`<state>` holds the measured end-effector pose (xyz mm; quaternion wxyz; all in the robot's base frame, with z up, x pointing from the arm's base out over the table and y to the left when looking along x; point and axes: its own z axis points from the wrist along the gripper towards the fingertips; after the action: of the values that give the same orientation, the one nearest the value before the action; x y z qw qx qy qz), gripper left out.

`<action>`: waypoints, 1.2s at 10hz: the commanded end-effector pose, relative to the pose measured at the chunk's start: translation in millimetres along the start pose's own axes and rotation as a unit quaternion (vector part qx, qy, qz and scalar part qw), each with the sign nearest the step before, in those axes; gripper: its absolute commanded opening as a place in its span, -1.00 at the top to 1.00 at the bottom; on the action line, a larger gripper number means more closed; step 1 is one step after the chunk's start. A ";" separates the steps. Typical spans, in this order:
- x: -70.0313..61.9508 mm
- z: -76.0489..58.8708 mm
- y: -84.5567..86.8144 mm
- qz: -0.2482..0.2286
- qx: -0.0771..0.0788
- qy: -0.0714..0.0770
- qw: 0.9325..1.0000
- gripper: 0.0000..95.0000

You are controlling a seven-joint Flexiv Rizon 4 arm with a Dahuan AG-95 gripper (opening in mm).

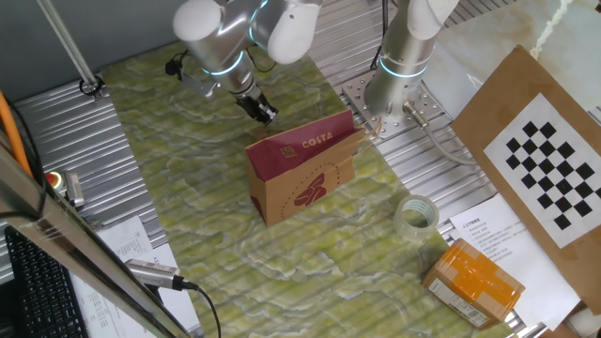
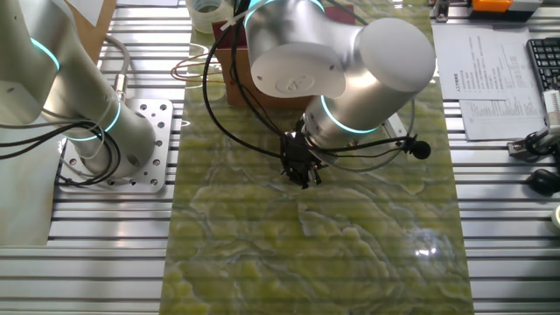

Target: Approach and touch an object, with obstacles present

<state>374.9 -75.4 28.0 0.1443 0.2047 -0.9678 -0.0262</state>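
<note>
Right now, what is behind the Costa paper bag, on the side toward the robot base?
The end effector hangs just behind the Costa paper bag, above green mat. The bag's inside is hidden.

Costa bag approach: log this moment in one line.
phase: approach | pincer: behind Costa bag, contact unclear | jaws: unclear | tape roll: right of bag, apart

A robotics lab bench is shown. A slatted aluminium table is covered by a green marbled mat. A silver robot arm is bolted to a metal base plate. A black-and-white calibration checkerboard is laid at one edge, and a keyboard, printed sheets and loose cables are seen nearby.
</note>
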 end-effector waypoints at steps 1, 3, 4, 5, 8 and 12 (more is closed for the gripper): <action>-1.1 0.0 -0.7 -0.001 0.002 -0.004 1.000 1.00; -3.5 0.1 -0.7 -0.001 0.002 -0.006 1.000 1.00; -4.4 0.3 -0.4 0.000 0.003 -0.007 1.000 1.00; -6.2 0.1 0.3 0.001 0.003 -0.008 1.000 1.00; -11.4 -1.5 1.3 0.004 0.004 -0.010 1.000 1.00; -16.3 0.2 1.4 0.010 0.007 -0.012 1.000 1.00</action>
<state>388.9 -67.3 22.9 0.1322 0.1946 -0.9717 -0.0207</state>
